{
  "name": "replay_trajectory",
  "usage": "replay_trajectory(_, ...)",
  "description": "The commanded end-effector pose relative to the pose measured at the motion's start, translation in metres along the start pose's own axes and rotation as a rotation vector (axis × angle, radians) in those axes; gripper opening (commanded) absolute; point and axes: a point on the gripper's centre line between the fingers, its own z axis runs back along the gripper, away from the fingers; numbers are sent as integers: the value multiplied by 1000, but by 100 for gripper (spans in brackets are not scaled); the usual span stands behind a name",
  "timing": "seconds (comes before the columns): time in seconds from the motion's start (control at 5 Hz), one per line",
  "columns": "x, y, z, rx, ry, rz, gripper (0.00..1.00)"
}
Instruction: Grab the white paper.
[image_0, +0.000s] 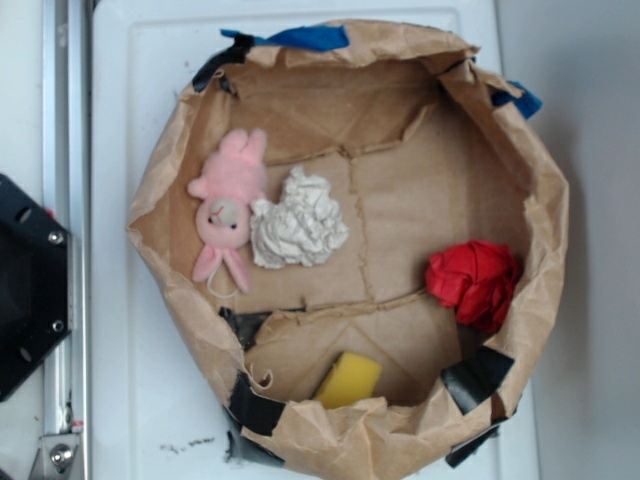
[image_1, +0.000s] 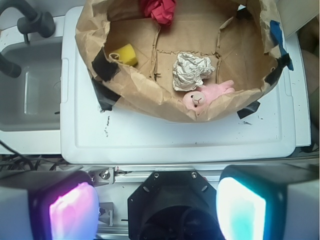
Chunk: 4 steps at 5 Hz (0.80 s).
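Note:
The white paper (image_0: 298, 220) is a crumpled off-white ball lying inside a brown paper bag (image_0: 160, 205), touching a pink plush bunny (image_0: 228, 205) on its left. In the wrist view the white paper (image_1: 191, 71) sits just behind the bunny (image_1: 204, 96). My gripper (image_1: 157, 210) hangs high above the robot's base, far back from the bag, open, with a wide gap and nothing between the glowing pads. The gripper itself does not show in the exterior view.
A red crumpled paper ball (image_0: 473, 281) lies at the bag's right side and a yellow sponge (image_0: 349, 380) near its front wall. The bag stands on a white tray (image_1: 175, 142). A grey sink (image_1: 30, 90) lies to the left in the wrist view.

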Motion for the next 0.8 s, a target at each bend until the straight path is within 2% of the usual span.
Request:
replay_trajectory(0.0, 0, 0, 0, 0, 0, 0, 100)
replay_trajectory(0.2, 37, -3, -14, 25, -26, 30, 100)
replay_trajectory(0.4, 63, -7, -32, 52, -40, 9, 100)
replay_trajectory(0.6, 84, -5, -47, 20, -29, -70, 100)
